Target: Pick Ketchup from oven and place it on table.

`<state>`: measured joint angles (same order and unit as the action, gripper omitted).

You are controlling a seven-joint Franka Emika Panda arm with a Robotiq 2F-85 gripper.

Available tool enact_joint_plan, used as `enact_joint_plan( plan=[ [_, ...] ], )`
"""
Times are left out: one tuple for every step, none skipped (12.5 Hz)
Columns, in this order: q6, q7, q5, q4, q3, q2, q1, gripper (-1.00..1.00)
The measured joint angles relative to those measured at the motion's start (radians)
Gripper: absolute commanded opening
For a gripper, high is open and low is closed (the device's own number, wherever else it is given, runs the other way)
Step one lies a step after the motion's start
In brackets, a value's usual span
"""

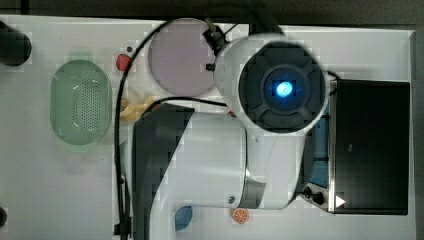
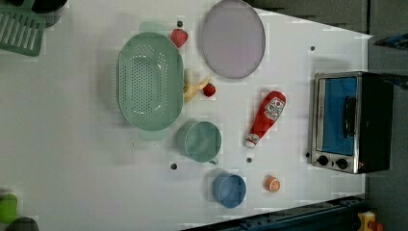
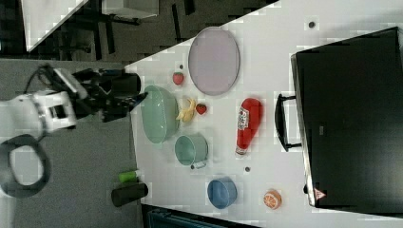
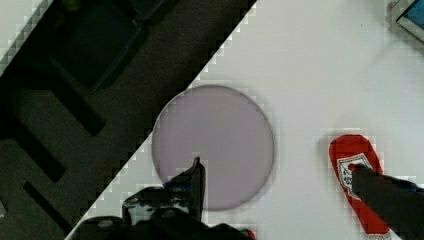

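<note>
Left view: one ketchup [image 2: 267, 118], two strawberries [image 2: 179, 37]

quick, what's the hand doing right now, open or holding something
Hand: open and holding nothing; its fingers stand wide apart high above the table, and the ketchup lies off to one side.

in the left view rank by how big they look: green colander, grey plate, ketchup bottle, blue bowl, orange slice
1. green colander
2. grey plate
3. ketchup bottle
4. blue bowl
5. orange slice

All lie on the same table, so nearness barely changes this.
</note>
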<state>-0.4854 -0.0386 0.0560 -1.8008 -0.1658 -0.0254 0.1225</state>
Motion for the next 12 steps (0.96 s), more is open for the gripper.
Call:
enact_joint_plan(
  plan=[
    [0.053, -0.002, -0.025, 0.024, 0.005, 0.002, 0.001, 1.00],
    [0.166, -0.012, -0.078, 0.056, 0.010, 0.010, -0.001, 1.00],
    [0.275, -0.042, -0.086, 0.070, 0.013, 0.016, -0.002, 1.00],
    [0.376, -0.075, -0.107, 0.080, 0.021, 0.019, -0.011, 1.00],
    [0.412, -0.078, -0.076, 0.088, 0.021, 0.022, -0.012, 1.00],
    [0.472, -0.086, -0.061, 0.108, 0.012, 0.030, -0.005, 1.00],
    [0.501, -0.087, -0.067, 0.140, 0.012, 0.037, -0.005, 1.00],
    [0.497, -0.096, -0.068, 0.152, 0.012, 0.036, -0.002, 1.00],
    [0.497, -0.099, -0.084, 0.156, 0.014, 0.030, -0.002, 1.00],
    [0.492, -0.105, -0.091, 0.158, 0.015, 0.024, -0.005, 1.00],
    [0.465, -0.110, -0.101, 0.157, 0.007, 0.018, 0.002, 1.00],
    [0.461, -0.110, -0.092, 0.159, 0.005, 0.015, 0.004, 1.00]
  ],
)
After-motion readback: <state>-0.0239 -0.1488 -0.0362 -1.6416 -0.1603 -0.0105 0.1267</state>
